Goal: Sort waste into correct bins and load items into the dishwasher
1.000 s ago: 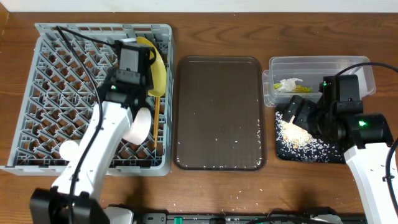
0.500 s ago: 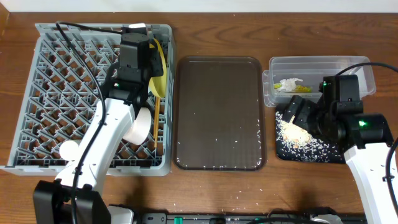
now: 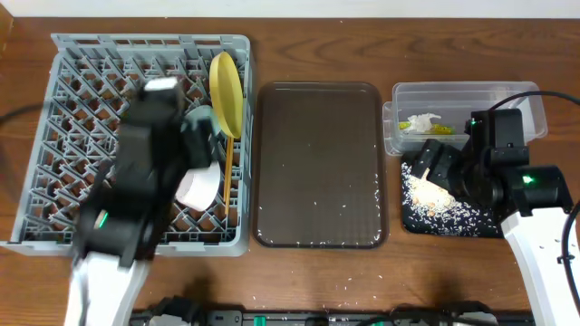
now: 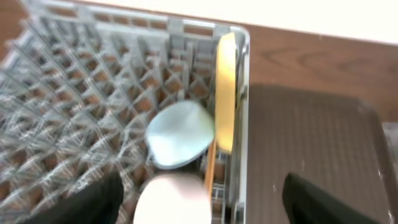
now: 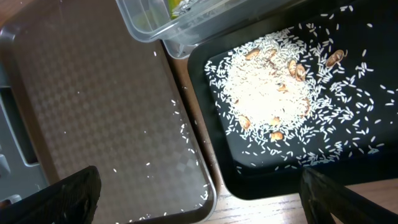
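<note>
1. You have the yellow plate standing on edge against the right wall of the dish rack. The light blue bowl sits just beside it, with the white bowl and chopsticks nearer you.
2. On the wooden table, loose rice grains dot the near edge of the brown serving tray. A rice heap fills the black tray, and the clear tub holds crumpled paper.
3. Your left gripper has pulled back from the plate, its jaws wide apart and empty. Your right gripper stays spread above the black tray.

The yellow plate stands on edge in the grey rack. White rice lies heaped in the black tray.
</note>
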### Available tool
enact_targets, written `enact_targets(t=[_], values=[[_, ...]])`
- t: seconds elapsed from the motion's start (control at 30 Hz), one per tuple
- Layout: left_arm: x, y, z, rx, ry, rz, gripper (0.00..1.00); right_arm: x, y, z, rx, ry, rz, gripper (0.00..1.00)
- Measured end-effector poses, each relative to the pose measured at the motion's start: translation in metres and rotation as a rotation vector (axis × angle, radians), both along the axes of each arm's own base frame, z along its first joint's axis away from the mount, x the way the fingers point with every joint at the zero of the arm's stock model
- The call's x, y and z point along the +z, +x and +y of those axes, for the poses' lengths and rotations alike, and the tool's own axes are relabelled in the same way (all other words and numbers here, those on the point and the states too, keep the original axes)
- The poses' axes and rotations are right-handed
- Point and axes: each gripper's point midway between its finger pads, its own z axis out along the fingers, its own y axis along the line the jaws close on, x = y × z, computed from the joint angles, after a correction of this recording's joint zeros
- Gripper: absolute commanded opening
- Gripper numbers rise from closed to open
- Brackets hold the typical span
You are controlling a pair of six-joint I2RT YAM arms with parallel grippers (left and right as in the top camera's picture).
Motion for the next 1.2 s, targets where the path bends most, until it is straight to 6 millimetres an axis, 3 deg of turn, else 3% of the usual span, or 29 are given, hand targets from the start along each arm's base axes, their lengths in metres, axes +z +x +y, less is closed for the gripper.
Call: enact_targets(t=[0.03, 0.17, 0.27, 0.4, 0.5, 0.6, 0.9, 1.2], values=[[0.008, -0.025, 0.005, 0.009, -0.015, -0.009, 0.86, 0.0, 0.0, 0.0, 0.0, 0.0, -0.001, 0.99], [0.02, -0.064, 0.005, 0.003, -0.086, -0.039, 0.9, 0.0, 0.0, 0.0, 0.0, 0.0, -0.001, 0.99], [0.032, -0.079, 0.004, -0.011, -0.121, -0.091, 0.91, 0.0, 0.0, 0.0, 0.0, 0.0, -0.001, 0.99], [0.023, -0.104, 0.007, -0.018, -0.122, -0.05, 0.92, 0.0, 0.0, 0.0, 0.0, 0.0, 0.0, 0.99], [0.023, -0.107, 0.015, 0.015, -0.096, -0.062, 0.92, 0.0, 0.0, 0.0, 0.0, 0.0, -0.001, 0.99], [0.027, -0.092, 0.024, 0.071, -0.091, -0.159, 0.92, 0.0, 0.0, 0.0, 0.0, 0.0, -0.001, 0.99], [-0.011, -0.089, 0.034, 0.088, -0.104, -0.437, 0.93, 0.0, 0.0, 0.0, 0.0, 0.0, -0.001, 0.99], [-0.088, -0.073, 0.029, 0.062, -0.11, -0.536, 0.93, 0.0, 0.0, 0.0, 0.0, 0.0, 0.0, 0.99]])
